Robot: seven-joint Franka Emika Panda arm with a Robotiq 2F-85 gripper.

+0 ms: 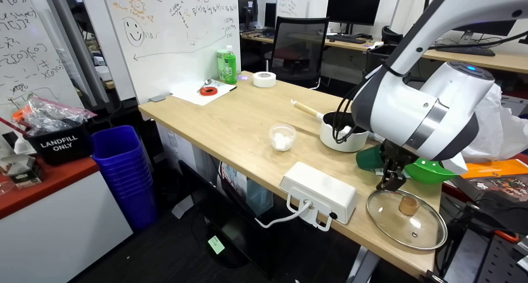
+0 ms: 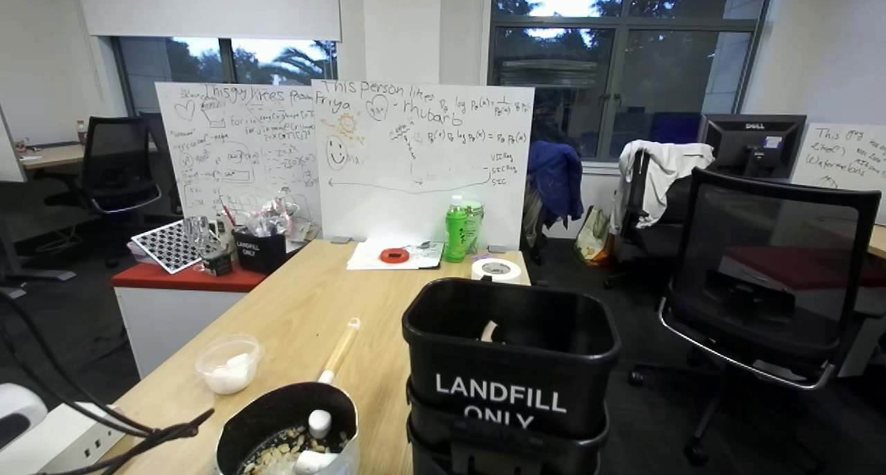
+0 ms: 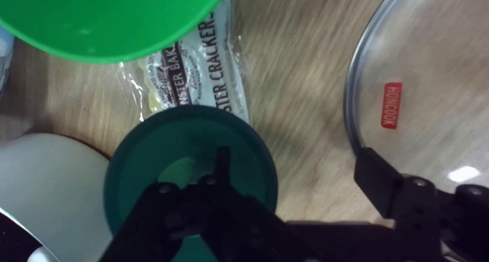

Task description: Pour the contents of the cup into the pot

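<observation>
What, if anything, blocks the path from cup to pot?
Nothing visible: the cup is right beside the pot in the wrist view, touching or not I can't tell, and the pot is uncovered. Arm cables appear by the pot in both exterior views; how close is unclear.

Bare tabletop (image 3: 305,101) lies free between dark green tumbler (image 3: 195,141) and glass lid (image 3: 420,63). White saucepan (image 3: 57,185), cracker packet (image 3: 206,75) and bright green bowl (image 3: 110,21) crowd the tumbler. Outlet box (image 1: 317,192) occupies tabletop edge. Wide clearance runs past clear tub (image 1: 284,128) toward whiteboard (image 1: 173,39).
</observation>
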